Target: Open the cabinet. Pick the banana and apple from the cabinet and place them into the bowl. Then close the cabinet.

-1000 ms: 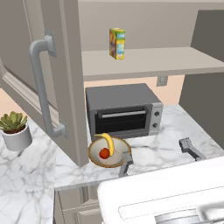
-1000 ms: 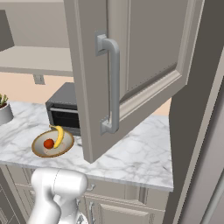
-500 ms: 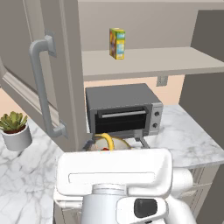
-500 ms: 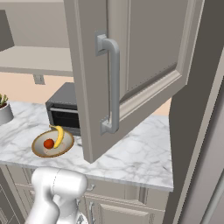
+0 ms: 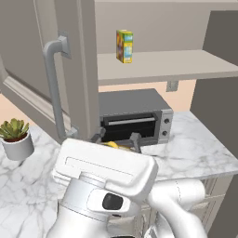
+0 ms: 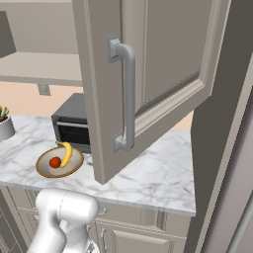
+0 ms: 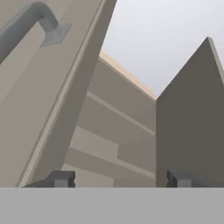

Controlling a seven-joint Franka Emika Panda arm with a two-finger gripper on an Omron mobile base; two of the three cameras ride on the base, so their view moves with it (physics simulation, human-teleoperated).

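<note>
Cabinet (image 7: 65, 87) doors ajar just beyond gripper (image 7: 119, 178) fingertips

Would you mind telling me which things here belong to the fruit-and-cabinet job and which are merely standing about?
Job:
taupe wall cabinet with grey bar handles
curved yellow banana
small red apple
shallow cream bowl with golden-brown rim
open tool

Standing about:
upright yellow multicoloured carton
grey toaster oven
green plant in white pot

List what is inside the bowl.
The bowl holds the banana and the apple, side by side. Any part of the bowl's floor beneath them is covered.
</note>
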